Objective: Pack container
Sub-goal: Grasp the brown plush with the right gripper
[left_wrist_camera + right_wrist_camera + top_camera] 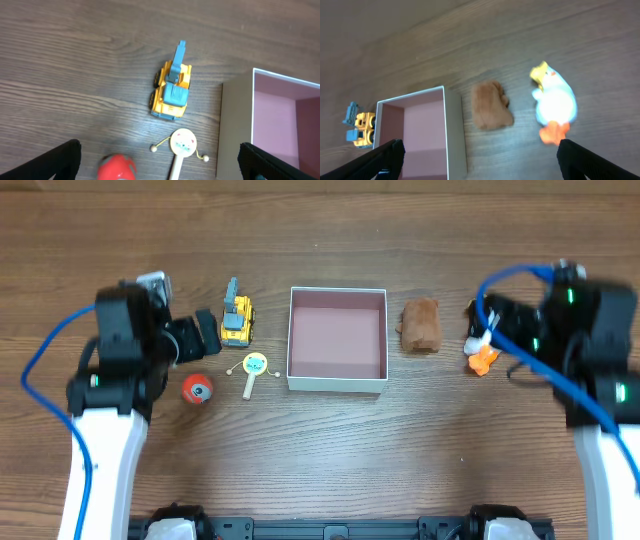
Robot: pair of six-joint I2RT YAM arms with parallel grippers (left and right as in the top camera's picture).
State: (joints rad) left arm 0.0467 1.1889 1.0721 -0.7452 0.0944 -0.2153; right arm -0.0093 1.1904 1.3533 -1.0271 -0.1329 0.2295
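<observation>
**Item: container** [337, 384]. Square, shallow, open-topped box with thin white walls and a dusty-pink inside; nothing lies in it.

**Position:** between the two grippers. It lies just past the yellow excavator [171, 92] from the left gripper [206, 332], with its near wall beside that gripper's right-hand finger in the left wrist view. From the right gripper [482, 160] it lies past the brown soft toy [491, 106], with one corner close to that gripper's left-hand finger in the right wrist view.

**End effectors:** both have their fingers spread wide and hold nothing.

**Handling (judged):**
- Probably light and card-like, with walls that flex if squeezed.
- Likely to slide on the wooden table [330, 470] if knocked.
- If it must be moved, pinch one wall at mid-rim; corners will be stiffer than mid-span.
- Otherwise it is better left in place and loaded from above.

**Contents awaiting packing:**
- Near the left gripper: the excavator, a small drum rattle [254, 367] and a red round toy [197, 389].
- Near the right gripper: the soft toy and a white duck [554, 102] with orange feet.

**Markings:** no brand or label can be read on the container. The rattle's face carries a small print that is too fine to read.
</observation>
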